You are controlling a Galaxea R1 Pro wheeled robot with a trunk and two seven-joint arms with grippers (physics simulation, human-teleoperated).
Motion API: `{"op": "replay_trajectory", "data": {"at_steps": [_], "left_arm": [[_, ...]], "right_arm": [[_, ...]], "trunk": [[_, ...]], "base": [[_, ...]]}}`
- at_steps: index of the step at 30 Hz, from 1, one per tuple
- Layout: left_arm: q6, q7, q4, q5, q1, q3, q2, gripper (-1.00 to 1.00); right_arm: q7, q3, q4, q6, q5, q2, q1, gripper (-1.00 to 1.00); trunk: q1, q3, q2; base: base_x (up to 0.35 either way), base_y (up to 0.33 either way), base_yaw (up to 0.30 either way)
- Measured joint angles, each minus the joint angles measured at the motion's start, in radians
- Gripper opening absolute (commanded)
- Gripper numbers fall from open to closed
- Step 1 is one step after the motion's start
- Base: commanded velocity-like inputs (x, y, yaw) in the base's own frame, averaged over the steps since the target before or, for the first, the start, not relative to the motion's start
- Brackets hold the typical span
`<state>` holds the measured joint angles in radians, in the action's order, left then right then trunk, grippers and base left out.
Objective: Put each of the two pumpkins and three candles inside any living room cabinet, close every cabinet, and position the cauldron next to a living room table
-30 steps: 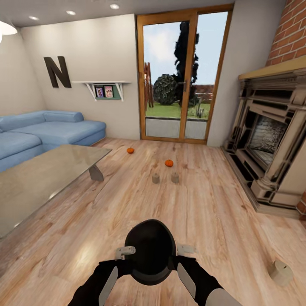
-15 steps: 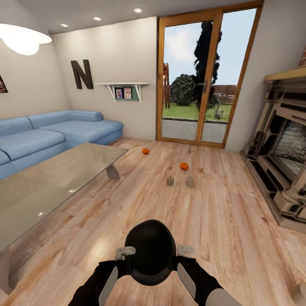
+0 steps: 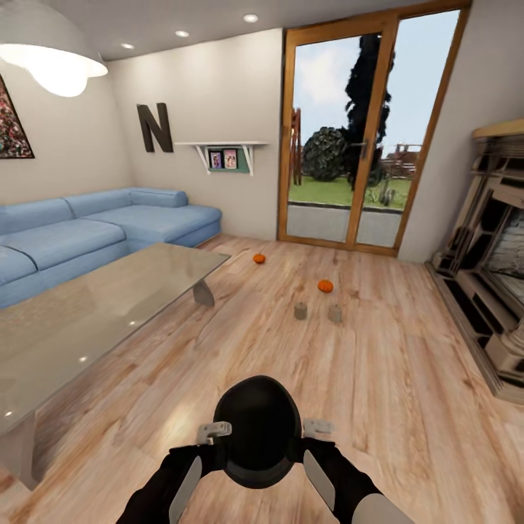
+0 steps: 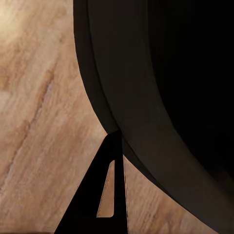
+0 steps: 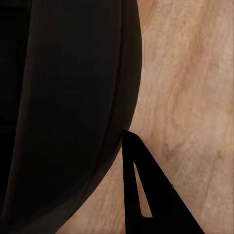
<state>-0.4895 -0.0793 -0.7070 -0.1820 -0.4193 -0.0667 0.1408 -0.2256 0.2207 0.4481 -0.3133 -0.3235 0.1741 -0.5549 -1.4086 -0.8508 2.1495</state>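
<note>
View is panning left since the earlier frames: fireplace sliding toward the edge, more sofa and surface showing; pumpkins and candles lying where they were. Both arms are carrying the cauldron between them, left gripper and right gripper pressing its sides; whether either is clenched, cannot tell. Two pumpkins and two candles are sitting on the floor, well apart from the robot. Nothing is stowed yet; cauldron placement beside the surface looks like the step in hand.
</note>
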Motion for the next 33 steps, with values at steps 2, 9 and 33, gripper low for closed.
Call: {"op": "replay_trajectory", "data": {"at_steps": [2,9,33], "left_arm": [[0.000,0.000,0.000,0.000,0.000,0.000,0.000,-1.00],[0.000,0.000,0.000,0.000,0.000,0.000,0.000,-1.00],[0.000,0.000,-0.001,0.000,0.001,0.001,0.000,-1.00]], "right_arm": [[0.000,0.000,0.000,0.000,0.000,0.000,0.000,-1.00],[0.000,0.001,0.001,-0.001,0.000,0.000,0.000,-1.00],[0.000,0.001,0.002,-0.002,0.001,0.000,0.000,-1.00]], "trunk": [[0.000,0.000,0.000],[0.000,0.000,0.000],[0.000,0.000,0.000]], "base": [[0.000,0.000,0.283],[0.000,0.000,0.288],[0.000,0.000,0.290]]}}
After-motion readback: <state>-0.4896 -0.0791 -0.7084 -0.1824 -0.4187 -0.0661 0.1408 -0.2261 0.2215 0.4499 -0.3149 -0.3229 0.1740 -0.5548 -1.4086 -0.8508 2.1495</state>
